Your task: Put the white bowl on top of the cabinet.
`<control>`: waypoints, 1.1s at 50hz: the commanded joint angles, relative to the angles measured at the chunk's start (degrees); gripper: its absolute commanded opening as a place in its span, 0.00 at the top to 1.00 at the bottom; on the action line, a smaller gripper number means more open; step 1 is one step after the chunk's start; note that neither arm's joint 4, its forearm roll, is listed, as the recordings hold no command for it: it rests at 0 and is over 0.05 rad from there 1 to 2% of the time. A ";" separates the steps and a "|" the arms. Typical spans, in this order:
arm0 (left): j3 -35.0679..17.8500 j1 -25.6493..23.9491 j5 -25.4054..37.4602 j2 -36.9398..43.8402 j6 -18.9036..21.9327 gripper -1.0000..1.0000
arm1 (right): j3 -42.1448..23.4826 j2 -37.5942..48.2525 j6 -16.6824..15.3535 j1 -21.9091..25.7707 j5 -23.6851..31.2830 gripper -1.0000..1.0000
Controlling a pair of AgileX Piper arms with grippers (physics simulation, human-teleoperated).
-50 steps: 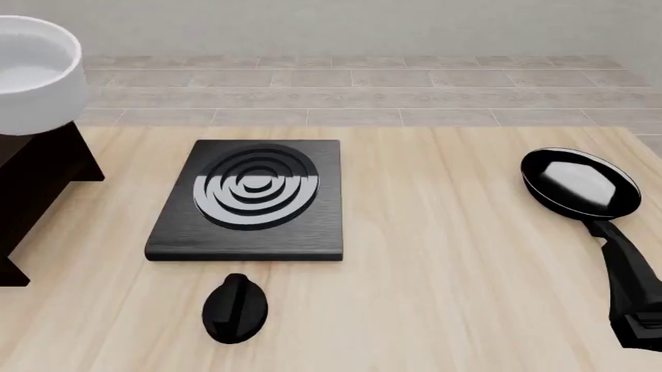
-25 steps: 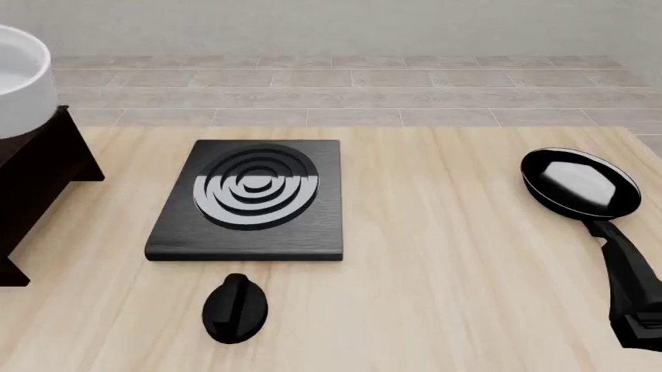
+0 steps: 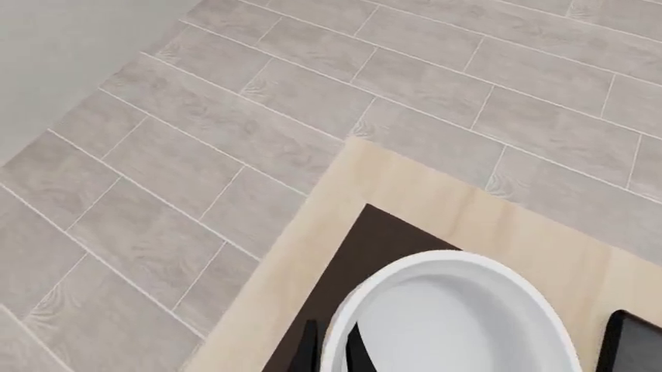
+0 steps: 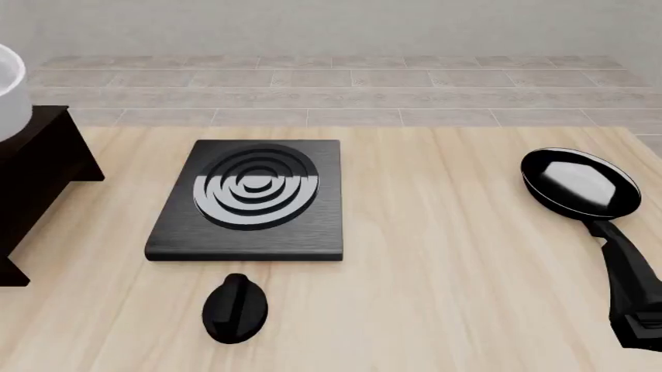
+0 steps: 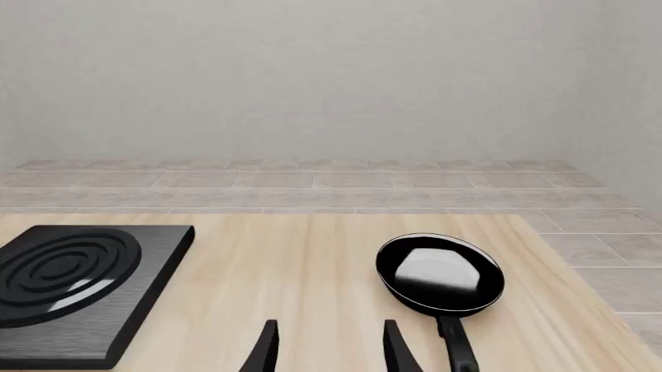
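The white bowl (image 4: 8, 93) shows only as a sliver at the far left edge of the front view, above the dark brown cabinet (image 4: 42, 178). The left wrist view looks down into the white bowl (image 3: 455, 322), with the cabinet's (image 3: 362, 263) flat top showing under and beside the rim; whether the bowl rests on that top or hangs just above it cannot be told. The left tool (image 3: 331, 353) has its 2 dark fingertips (image 3: 304, 350) on either side of the bowl's wall, 1 outside the rim and 1 just inside, clamped on it.

On the counter (image 4: 445, 256), beside the cabinet toward the middle, lies the flat black stove plate (image 4: 248, 200) with silver rings. A black knob (image 4: 236, 308) sits near the plate's front edge, apart from it. Well apart from the cabinet, at the counter's other end, lies the black frying pan (image 4: 579, 184) with a white glare, its handle pointing toward the near edge.

The right tool (image 5: 329, 345) hangs above the counter between plate and pan, its 2 fingers spread apart with nothing between them. Grey tiled floor (image 3: 207, 155) lies beyond the counter.
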 commanded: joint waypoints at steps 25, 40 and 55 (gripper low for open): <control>0.51 3.45 -4.85 4.25 1.94 1.00 | 0.00 0.00 0.00 0.00 0.00 0.00; 3.81 3.42 -7.38 5.08 2.19 1.00 | 0.00 -0.01 -0.01 -0.01 0.00 0.00; 6.00 3.25 -9.26 5.99 2.71 1.00 | 0.00 0.01 0.01 0.01 0.01 0.00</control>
